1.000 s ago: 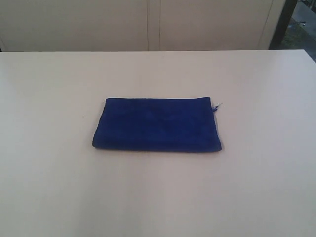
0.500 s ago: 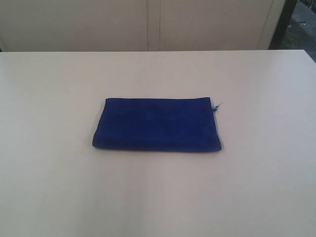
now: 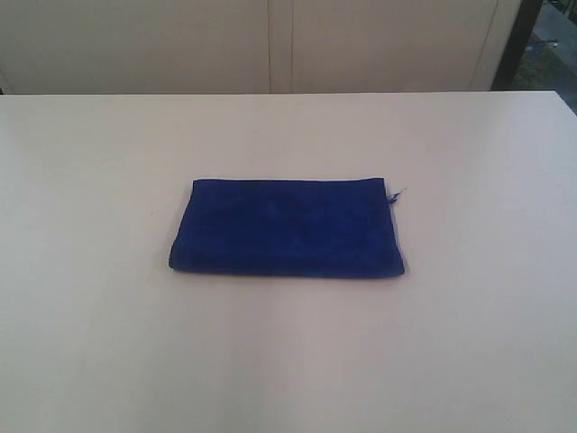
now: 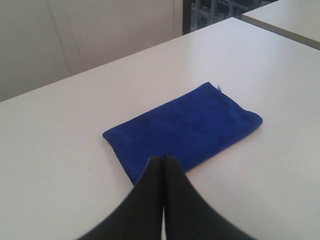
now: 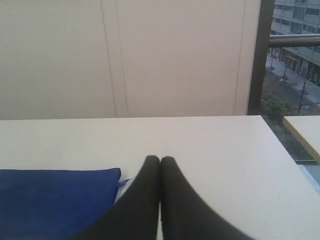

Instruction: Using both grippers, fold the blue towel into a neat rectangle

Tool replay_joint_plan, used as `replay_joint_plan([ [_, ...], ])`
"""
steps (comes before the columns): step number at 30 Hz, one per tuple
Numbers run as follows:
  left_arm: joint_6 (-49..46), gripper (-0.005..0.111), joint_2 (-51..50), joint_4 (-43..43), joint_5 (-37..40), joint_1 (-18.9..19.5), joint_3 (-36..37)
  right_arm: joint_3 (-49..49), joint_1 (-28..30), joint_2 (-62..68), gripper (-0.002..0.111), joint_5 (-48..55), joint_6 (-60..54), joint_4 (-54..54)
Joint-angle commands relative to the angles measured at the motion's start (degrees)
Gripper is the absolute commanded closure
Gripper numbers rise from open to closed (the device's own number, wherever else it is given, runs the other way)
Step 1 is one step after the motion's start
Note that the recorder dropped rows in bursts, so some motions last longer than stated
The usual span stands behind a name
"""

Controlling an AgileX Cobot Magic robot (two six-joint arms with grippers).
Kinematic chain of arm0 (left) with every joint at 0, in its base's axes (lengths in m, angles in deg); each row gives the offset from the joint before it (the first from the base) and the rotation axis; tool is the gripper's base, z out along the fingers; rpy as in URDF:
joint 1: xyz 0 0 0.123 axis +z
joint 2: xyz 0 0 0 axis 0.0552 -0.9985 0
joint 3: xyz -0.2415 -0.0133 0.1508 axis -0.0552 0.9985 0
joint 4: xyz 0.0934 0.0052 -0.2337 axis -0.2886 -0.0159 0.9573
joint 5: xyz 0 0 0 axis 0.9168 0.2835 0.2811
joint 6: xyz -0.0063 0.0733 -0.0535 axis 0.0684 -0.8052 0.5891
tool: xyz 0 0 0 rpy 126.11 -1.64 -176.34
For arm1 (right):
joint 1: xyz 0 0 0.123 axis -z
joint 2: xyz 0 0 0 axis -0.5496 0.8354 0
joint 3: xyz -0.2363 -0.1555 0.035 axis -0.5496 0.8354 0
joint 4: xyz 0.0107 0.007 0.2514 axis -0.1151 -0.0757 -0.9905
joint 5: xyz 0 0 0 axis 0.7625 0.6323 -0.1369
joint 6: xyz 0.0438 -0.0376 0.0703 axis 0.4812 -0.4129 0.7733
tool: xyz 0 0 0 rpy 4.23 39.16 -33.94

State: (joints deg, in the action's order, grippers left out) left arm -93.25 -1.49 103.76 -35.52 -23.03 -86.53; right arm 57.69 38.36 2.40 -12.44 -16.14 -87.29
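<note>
The blue towel point(image 3: 287, 227) lies flat on the white table point(image 3: 469, 316) as a folded rectangle, a small loose thread point(image 3: 394, 196) sticking out at its far right corner. No arm shows in the exterior view. In the left wrist view my left gripper point(image 4: 163, 158) is shut and empty, its black fingers pressed together high over the table, short of the towel point(image 4: 185, 127). In the right wrist view my right gripper point(image 5: 160, 159) is shut and empty too, held high and away from the towel point(image 5: 55, 200).
A beige panelled wall point(image 3: 270, 45) runs behind the table's far edge. A second table point(image 5: 305, 132) stands off to the right, beside a dark window frame point(image 5: 257, 55).
</note>
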Motion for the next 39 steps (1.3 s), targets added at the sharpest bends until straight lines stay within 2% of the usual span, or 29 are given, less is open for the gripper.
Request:
replay_joint_plan([
  [1,-0.04,0.107,0.33,0.37,0.45,-0.20,0.07,3.41,0.26,-1.66,0.108,-0.18,0.24,0.47],
  [15,-0.04,0.107,0.33,0.37,0.36,-0.20,0.07,11.80,0.26,-1.66,0.108,-0.17,0.86,1.97],
  [39,-0.04,0.107,0.33,0.37,0.36,-0.20,0.07,18.28,0.26,-1.66,0.108,-3.90,1.32,4.85],
])
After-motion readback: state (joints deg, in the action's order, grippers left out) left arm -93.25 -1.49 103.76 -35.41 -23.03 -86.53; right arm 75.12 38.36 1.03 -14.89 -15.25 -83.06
